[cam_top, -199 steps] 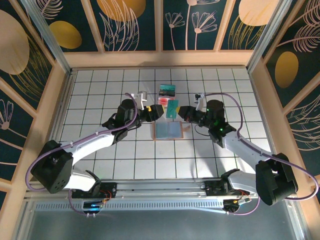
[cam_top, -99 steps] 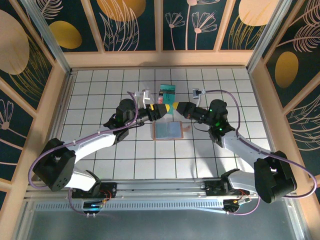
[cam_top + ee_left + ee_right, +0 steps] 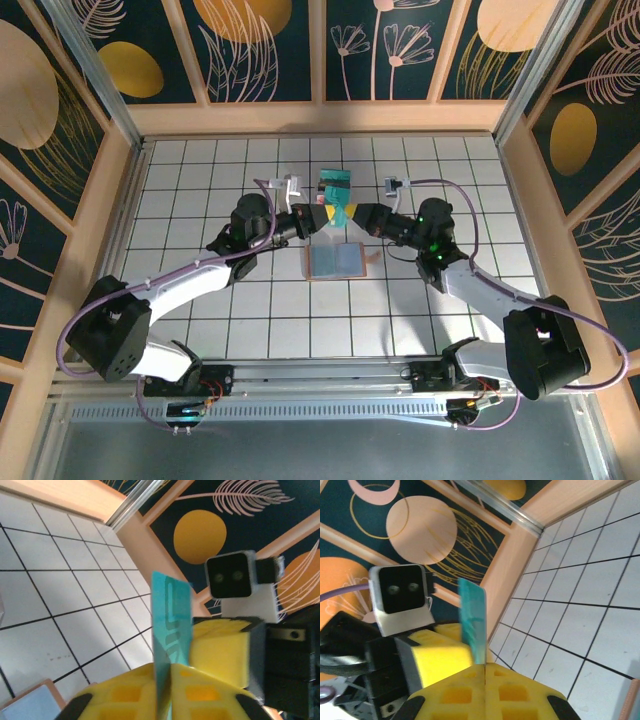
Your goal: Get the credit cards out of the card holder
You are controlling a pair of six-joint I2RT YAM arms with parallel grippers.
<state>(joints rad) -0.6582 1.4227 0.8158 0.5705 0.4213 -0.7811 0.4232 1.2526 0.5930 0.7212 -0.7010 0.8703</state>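
Two grippers, one raised card. We note one thin, rigid teal-green plastic credit card point(image 3: 172, 615) held in the air, clenched from opposite sides. The left gripper point(image 3: 162, 672) and right gripper point(image 3: 485, 667) each pinch it between blocky yellow pads point(image 3: 135, 677). One tan leather card holder point(image 3: 335, 262) lies opened flat on the near side, blue-grey inside. Two more small cards lie flat just beyond the grippers. White gridded tiles point(image 3: 200, 180) stretch open either side, and the wooden walls point(image 3: 120, 190) stand well apart.

Top camera high at 6 o'clock, looking down; wrist cameras close, face-to-face, sharing thin teal-green plastic card point(image 3: 172, 620).
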